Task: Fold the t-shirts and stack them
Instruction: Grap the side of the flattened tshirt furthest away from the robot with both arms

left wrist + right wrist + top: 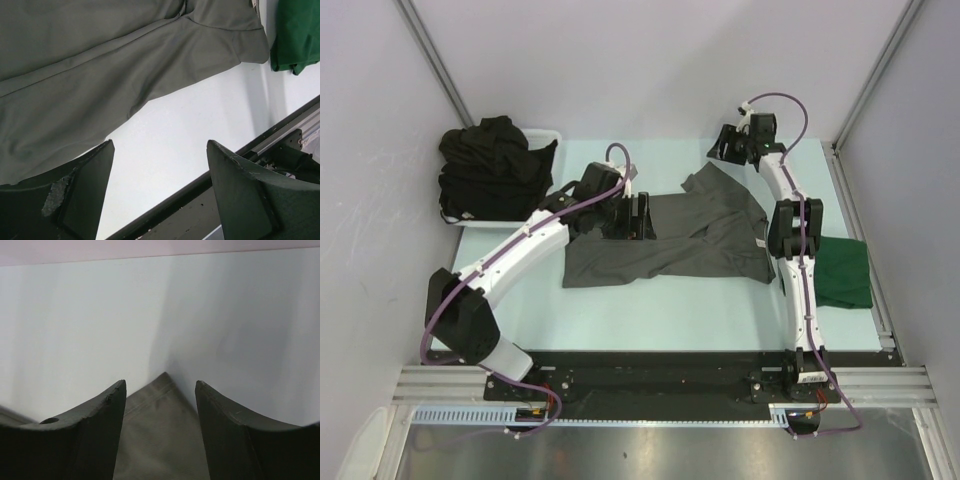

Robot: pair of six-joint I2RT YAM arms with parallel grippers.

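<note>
Two pairs of fingers: both spread, pinching nothing.
Left fingers (85,195): above the near edge of the grey shirt (660,250), near its middle.
Right fingers (240,435): over the tip of a sleeve corner only, at the far side.
Grey shirt: spread with creases on the worktop (650,320), between the arms.
Risk, right: I think such a shallow bite can slip off the corner.
Risk, left: the fingers may catch one layer only, so the fold goes crooked.
Green shirt (845,272): just beside the collar; a pull could drag the grey shirt onto it.
Black shirts (495,165): heaped in the basket (545,135), well apart.
In the way: the right arm crosses the collar end.
</note>
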